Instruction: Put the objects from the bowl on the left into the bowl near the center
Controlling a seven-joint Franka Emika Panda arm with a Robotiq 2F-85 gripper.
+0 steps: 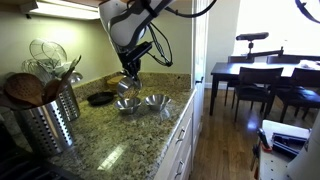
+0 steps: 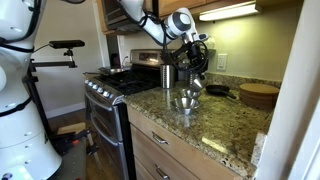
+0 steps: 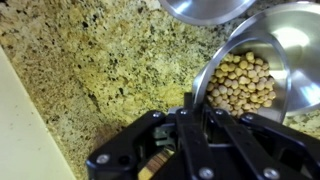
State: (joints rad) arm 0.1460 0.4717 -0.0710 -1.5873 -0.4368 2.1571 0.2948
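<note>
My gripper (image 3: 192,108) is shut on the rim of a steel bowl (image 3: 285,40) that holds several beige chickpeas (image 3: 243,82). In both exterior views the gripper (image 1: 128,80) (image 2: 193,76) holds this bowl (image 1: 125,88) (image 2: 196,86) tilted just above the granite counter. Two more steel bowls stand below and beside it on the counter (image 1: 127,104) (image 1: 156,101); in an exterior view they overlap (image 2: 185,100). The rim of another steel bowl (image 3: 205,8) shows at the top of the wrist view. I cannot tell what those bowls hold.
A steel utensil holder with wooden spoons (image 1: 50,118) stands at the near counter end. A black dish (image 1: 101,98) lies behind the bowls. A stove (image 2: 108,88) adjoins the counter, and a round wooden board (image 2: 258,95) lies by the wall. The counter edge (image 1: 185,105) runs close to the bowls.
</note>
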